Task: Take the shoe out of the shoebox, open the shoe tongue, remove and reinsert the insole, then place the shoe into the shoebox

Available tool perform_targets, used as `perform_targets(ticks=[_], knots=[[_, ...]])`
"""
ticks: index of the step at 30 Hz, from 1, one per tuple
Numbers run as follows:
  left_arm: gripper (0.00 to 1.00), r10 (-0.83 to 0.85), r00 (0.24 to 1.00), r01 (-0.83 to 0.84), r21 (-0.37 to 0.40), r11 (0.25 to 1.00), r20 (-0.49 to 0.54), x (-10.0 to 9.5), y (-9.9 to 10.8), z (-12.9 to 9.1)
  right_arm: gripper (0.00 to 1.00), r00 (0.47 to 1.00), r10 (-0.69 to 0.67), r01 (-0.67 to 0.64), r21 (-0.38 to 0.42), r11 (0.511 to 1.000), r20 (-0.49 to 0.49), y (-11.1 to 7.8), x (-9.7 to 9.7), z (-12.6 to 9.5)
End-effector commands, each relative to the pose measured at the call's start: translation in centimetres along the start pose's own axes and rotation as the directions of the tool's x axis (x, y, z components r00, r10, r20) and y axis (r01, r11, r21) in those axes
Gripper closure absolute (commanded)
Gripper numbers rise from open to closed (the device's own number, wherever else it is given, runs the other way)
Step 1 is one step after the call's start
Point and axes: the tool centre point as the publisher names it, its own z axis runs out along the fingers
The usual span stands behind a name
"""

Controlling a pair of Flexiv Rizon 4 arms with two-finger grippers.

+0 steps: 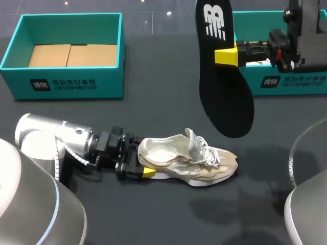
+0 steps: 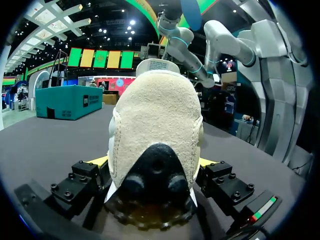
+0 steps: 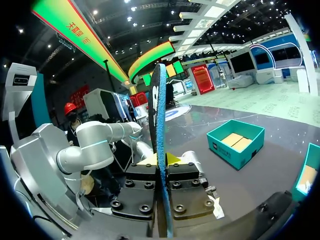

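Watching from the table's side. Judged step: insole out, reinsertion not yet begun.

**Head view.**
- The shoe (image 1: 189, 161) lies on its sole on the dark table (image 1: 153, 219), toe toward the right arm's side.
- The left gripper (image 1: 140, 162) is clamped across its heel, one yellow tip showing at the near side.
- The right gripper (image 1: 227, 56) pinches the black insole (image 1: 225, 97) by its edge, hanging it upright above the table, up and beyond the shoe.
- The tongue looks lifted and the mouth open.
- Two teal boxes sit at the far side. The left box (image 1: 66, 81) shows a cardboard floor; the right box (image 1: 286, 81) is partly hidden behind the insole and arm. The shoe is well apart from both.

**Left wrist view.**
- The heel (image 2: 155, 125) fills the space between the fingers (image 2: 97, 161), which touch it from both sides. The grip is firm and low on the heel.
- The table is matte and dark, with no glare.

**Right wrist view.**
- The insole (image 3: 159, 125) is seen edge-on, squeezed between the two finger blocks of the gripper (image 3: 162, 172).
- The left box (image 3: 235, 142) is beyond, on the table.

**Next move, as I judge it.**
- Tip the insole from upright to flat.
- Aim its toe end into the shoe's mouth and slide it forward under the tongue, while the left arm steadies the heel.
- Risk: the insole may buckle or catch on the laces.
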Motion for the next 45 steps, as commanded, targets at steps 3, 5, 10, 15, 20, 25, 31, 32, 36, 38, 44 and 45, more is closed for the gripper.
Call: perform_targets(ticks=[3, 5, 10, 15, 20, 25, 31, 32, 36, 38, 44, 45], knots=[[0.0, 0.01, 1.0, -0.009, -0.073, 0.997, 0.018, 0.7, -0.4, -1.0, 1.0, 1.0, 0.001, -0.001, 0.003, 1.0, -0.001, 0.1, -0.2, 0.3], [0.0, 0.014, 1.0, -0.013, -0.1, 0.995, 0.016, 1.0, -0.5, -1.4, 1.0, 1.0, 0.001, -0.001, 0.003, 1.0, -0.001, 0.1, -0.2, 0.3], [0.0, 0.027, 0.999, -0.03, -0.189, 0.982, -0.019, 1.2, -1.0, -2.7, 1.0, 1.0, 0.001, -0.001, 0.003, 1.0, -0.001, 0.1, -0.2, 0.3], [0.0, 0.034, 0.997, -0.062, -0.421, 0.905, -0.072, 1.5, -1.5, -4.3, 1.0, 1.0, 0.001, -0.001, 0.003, 1.0, -0.001, 0.1, -0.2, 0.3], [0.0, 0.034, 0.997, -0.062, -0.421, 0.905, -0.072, 1.5, -1.5, -4.3, 1.0, 1.0, 0.001, -0.001, 0.003, 1.0, -0.001, 0.1, -0.2, 0.3], [0.0, 0.034, 0.997, -0.062, -0.421, 0.905, -0.072, 1.5, -1.5, -4.3, 1.0, 1.0, 0.001, -0.001, 0.003, 1.0, -0.001, 0.1, -0.2, 0.3], [0.0, 0.034, 0.997, -0.062, -0.421, 0.905, -0.072, 1.5, -1.5, -4.3, 1.0, 1.0, 0.001, -0.001, 0.003, 1.0, -0.001, 0.1, -0.2, 0.3], [0.0, 0.034, 0.997, -0.062, -0.421, 0.905, -0.072, 1.5, -1.5, -4.3, 1.0, 1.0, 0.001, -0.001, 0.003, 1.0, -0.001, 0.1, -0.2, 0.3], [0.0, 0.005, 0.999, -0.025, -0.474, 0.88, -0.044, 1.3, -1.5, -4.4, 1.0, 1.0, 0.001, -0.001, 0.003, 1.0, -0.001, 0.1, -0.2, 0.3], [0.0, -0.003, 1.0, -0.007, -0.542, 0.84, -0.017, 1.3, -2.0, -4.5, 1.0, 1.0, 0.001, -0.001, 0.003, 1.0, -0.001, 0.1, -0.2, 0.3], [0.0, 0.03, 1.0, -0.023, -0.681, 0.731, -0.001, 1.1, -3.7, -4.7, 1.0, 1.0, 0.001, -0.001, 0.003, 1.0, -0.001, 0.1, -0.2, 0.3], [0.0, 0.03, 1.0, -0.018, -0.692, 0.722, 0.005, 1.1, -3.9, -4.7, 1.0, 1.0, 0.001, -0.001, 0.003, 1.0, -0.001, 0.1, -0.2, 0.3]])
